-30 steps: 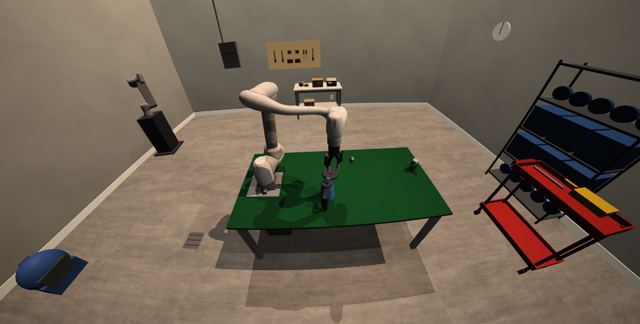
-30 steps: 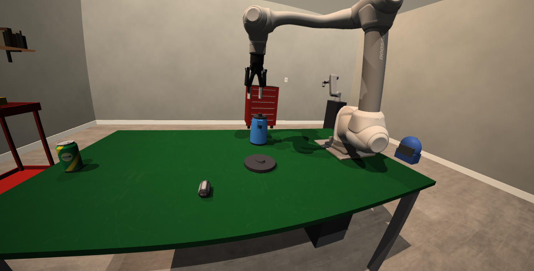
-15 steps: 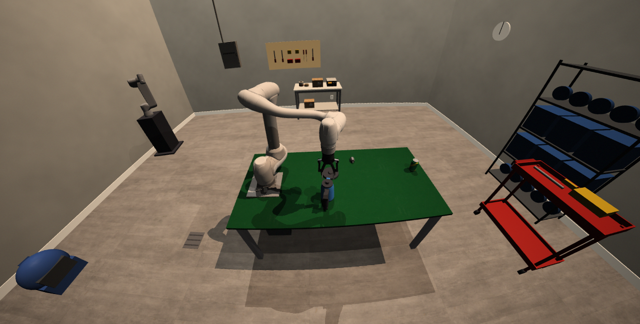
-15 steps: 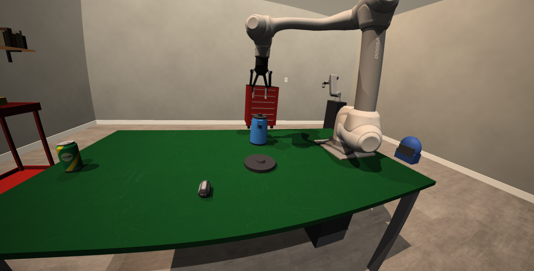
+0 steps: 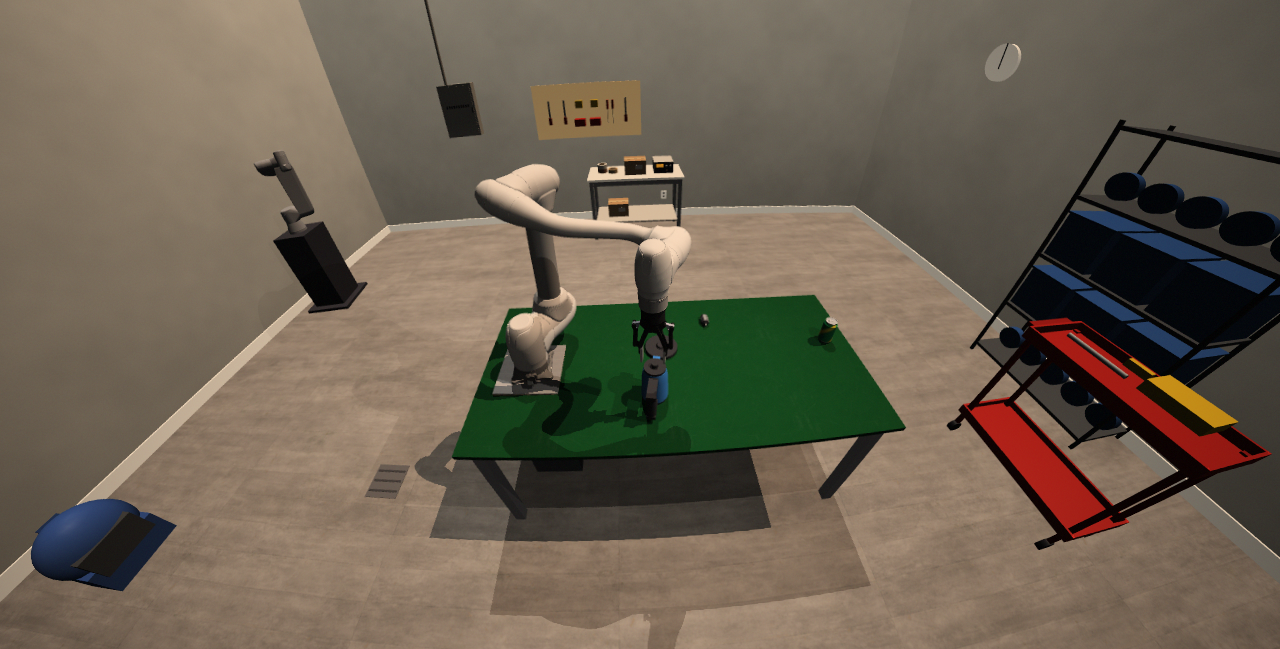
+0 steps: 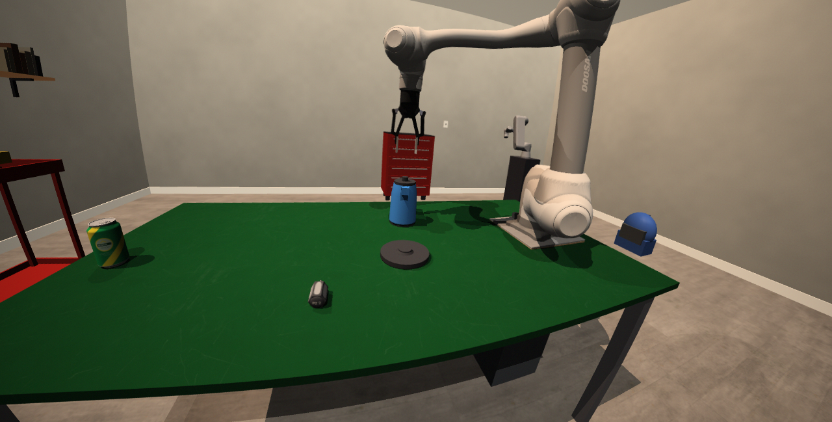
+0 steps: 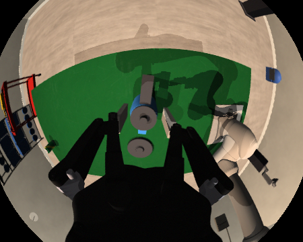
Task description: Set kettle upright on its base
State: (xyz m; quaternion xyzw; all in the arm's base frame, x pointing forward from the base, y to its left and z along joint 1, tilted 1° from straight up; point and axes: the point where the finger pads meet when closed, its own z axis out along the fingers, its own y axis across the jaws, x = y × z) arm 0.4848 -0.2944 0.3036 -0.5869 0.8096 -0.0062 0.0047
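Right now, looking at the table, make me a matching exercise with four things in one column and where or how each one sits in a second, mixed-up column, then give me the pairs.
Things:
1. kettle
2. base
3. soda can
4. gripper

Places or states:
A. flat dark disc on the table, nothing on it
B. open and holding nothing, hanging above the kettle
C. upright near the table's edge, far from the arm
D. blue, standing upright on the table, apart from the disc

Pairs: 1-D, 2-A, 3-C, 4-B
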